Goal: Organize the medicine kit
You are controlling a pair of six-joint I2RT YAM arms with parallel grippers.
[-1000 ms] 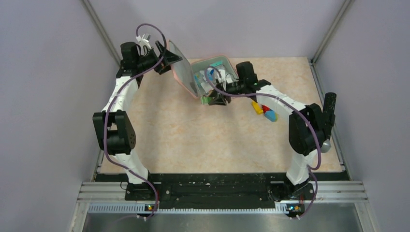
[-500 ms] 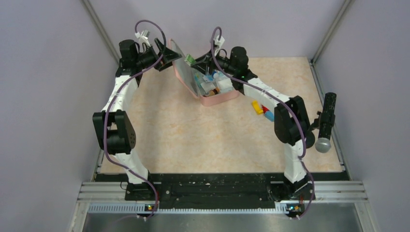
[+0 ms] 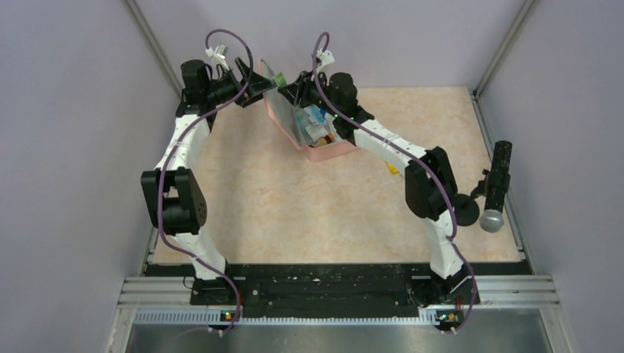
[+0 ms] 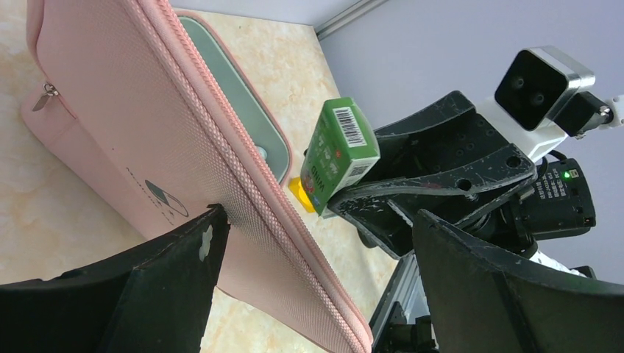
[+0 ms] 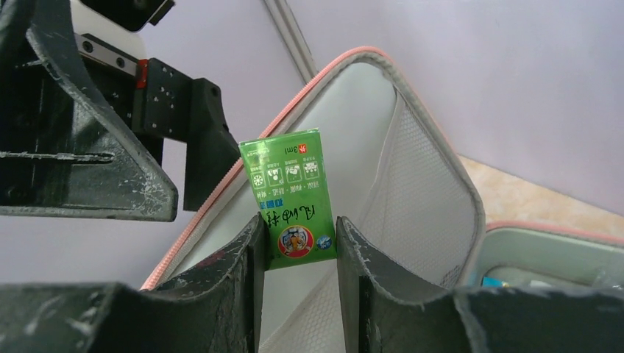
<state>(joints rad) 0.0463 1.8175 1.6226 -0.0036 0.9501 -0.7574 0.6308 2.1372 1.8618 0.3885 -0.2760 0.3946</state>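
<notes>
The pink medicine kit [image 3: 327, 153] lies open at the back of the table, with several small items inside. Its lid [image 3: 274, 110] stands raised. My left gripper [image 3: 254, 82] is open around the lid's top edge. In the left wrist view [image 4: 318, 224] one finger [image 4: 176, 254] touches the lid's pink outer face [image 4: 147, 132] and the other finger stands apart. My right gripper [image 5: 299, 224] is shut on a small green medicine box [image 5: 291, 184]. It holds the box in front of the lid's grey lining and mesh pocket [image 5: 419, 184]. The box also shows in the top view [image 3: 280, 78] and the left wrist view [image 4: 338, 154].
A yellow block [image 3: 392, 169] peeks out behind my right arm, right of the kit. A black and grey handle-like object [image 3: 494, 187] stands at the table's right edge. Purple walls close in the back and sides.
My right gripper has carried the green box from the kit's near side up and left to the top of the raised lid. My left gripper has stayed at the lid.
</notes>
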